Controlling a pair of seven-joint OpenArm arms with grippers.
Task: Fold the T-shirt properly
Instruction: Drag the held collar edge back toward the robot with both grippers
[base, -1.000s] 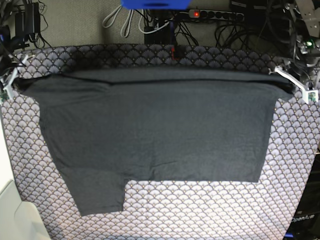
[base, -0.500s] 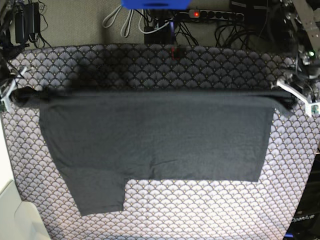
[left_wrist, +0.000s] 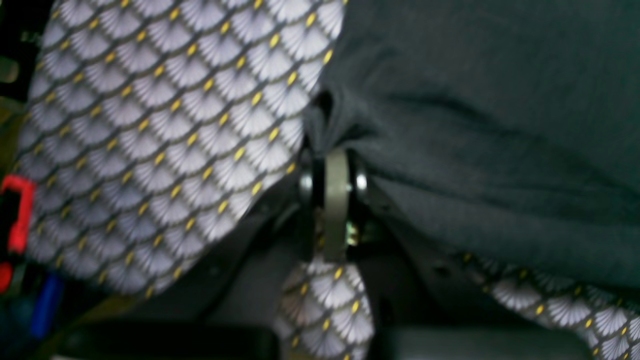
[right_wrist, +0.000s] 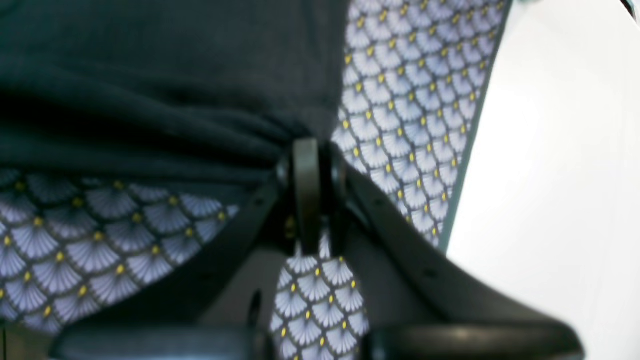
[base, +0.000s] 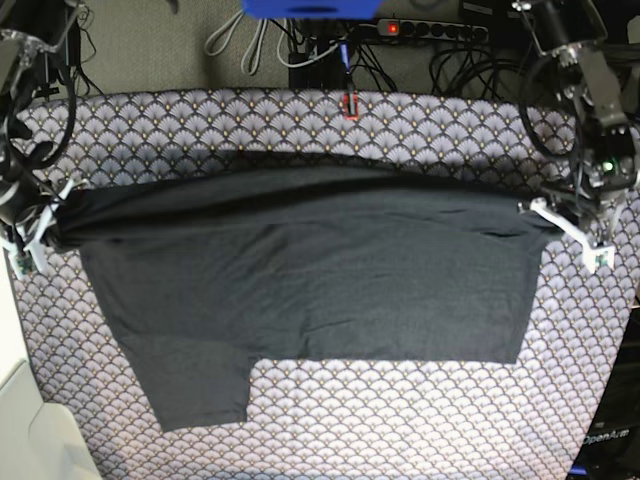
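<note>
The T-shirt (base: 300, 270) lay spread on the worktop (base: 400, 430), which was covered with a cloth of grey fan pattern with small yellow dots. Its far edge was raised off the surface and stretched between the two arms, and it sagged a little toward the middle. The near part of the cloth rested flat, with one sleeve (base: 200, 390) pointing to the near side.

The left gripper (base: 535, 210) was on the right side of the base view. Its fingers (left_wrist: 334, 175) were clenched on a bunched corner of the T-shirt (left_wrist: 475, 125), and the fabric ran away from them in tight folds. The right gripper (base: 60, 215) was on the left side of that view. Its fingers (right_wrist: 306, 170) were also clenched on a gathered corner of the T-shirt (right_wrist: 165, 85), close to the worktop's edge (right_wrist: 470, 150).

Behind the worktop there were cables and a power strip (base: 430, 30) with a red light.
</note>
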